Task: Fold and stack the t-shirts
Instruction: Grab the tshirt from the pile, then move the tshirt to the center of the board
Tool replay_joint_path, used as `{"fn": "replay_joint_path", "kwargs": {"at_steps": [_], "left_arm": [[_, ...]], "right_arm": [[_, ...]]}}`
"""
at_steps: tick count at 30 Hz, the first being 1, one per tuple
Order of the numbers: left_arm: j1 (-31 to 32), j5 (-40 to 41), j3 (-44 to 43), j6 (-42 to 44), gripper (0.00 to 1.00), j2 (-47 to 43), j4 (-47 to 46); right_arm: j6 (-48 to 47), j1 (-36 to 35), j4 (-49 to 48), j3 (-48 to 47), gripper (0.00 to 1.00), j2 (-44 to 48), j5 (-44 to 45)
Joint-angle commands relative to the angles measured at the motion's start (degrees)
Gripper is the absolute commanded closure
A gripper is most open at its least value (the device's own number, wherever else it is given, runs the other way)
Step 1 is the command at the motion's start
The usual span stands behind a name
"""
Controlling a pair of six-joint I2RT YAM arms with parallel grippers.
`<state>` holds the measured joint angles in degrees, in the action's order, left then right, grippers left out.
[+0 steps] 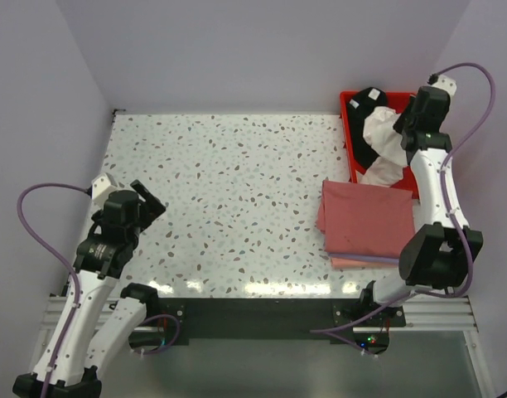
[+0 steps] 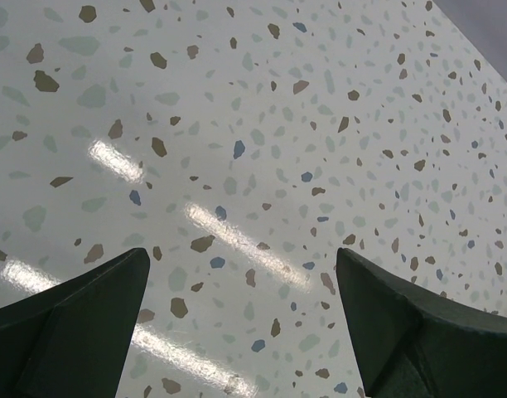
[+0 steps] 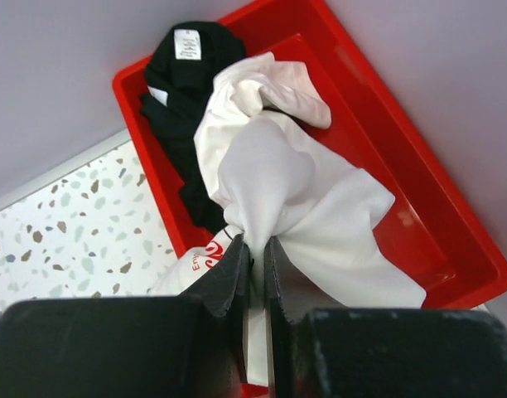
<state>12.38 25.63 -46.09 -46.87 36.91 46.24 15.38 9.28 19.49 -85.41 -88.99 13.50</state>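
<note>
I'm clamping my right gripper (image 3: 255,249) on the white t-shirt (image 3: 287,182), which is hanging over the wall of the red tray (image 3: 403,207) beside the black t-shirt (image 3: 183,83) (red print showing). My left gripper (image 2: 243,257) is hovering over the table (image 2: 237,124), jaws apart; pink t-shirts (image 1: 365,220) are lying folded by the tray.

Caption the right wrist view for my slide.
Right gripper pinches the white t-shirt in the red tray, beside the black t-shirt.
</note>
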Motion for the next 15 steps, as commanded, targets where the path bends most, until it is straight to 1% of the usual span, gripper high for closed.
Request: {"fn": "replay_joint_path", "kwargs": {"at_steps": [1,5,8,9,11,15], "left_arm": [[-0.25,-2.77,1.43,0.20,0.00,0.97,-3.61],[-0.25,-3.56,2.84,-0.32,0.00,1.68,-4.22],[-0.25,-5.32,3.28,-0.32,0.00,2.12,-5.10],[-0.25,-5.93,3.37,-0.33,0.00,2.20,-5.54],[-0.25,-6.20,3.89,-0.33,0.00,2.29,-5.72],[-0.25,-7.51,4.78,-0.50,0.00,2.03,-6.16]], "right_arm": [[-0.96,-1.80,-2.17,-4.24,1.00,4.08,-0.22],[-4.12,-6.81,-1.47,-7.75,1.00,6.72,1.44],[-6.23,-12.43,-1.12,-10.56,1.00,8.30,2.15],[-6.32,-14.62,-0.86,-12.22,1.00,8.65,0.84],[-6.15,-16.65,0.02,-14.43,1.00,8.57,-1.44],[-4.75,-23.41,1.87,-20.05,1.00,7.69,-8.82]]}}
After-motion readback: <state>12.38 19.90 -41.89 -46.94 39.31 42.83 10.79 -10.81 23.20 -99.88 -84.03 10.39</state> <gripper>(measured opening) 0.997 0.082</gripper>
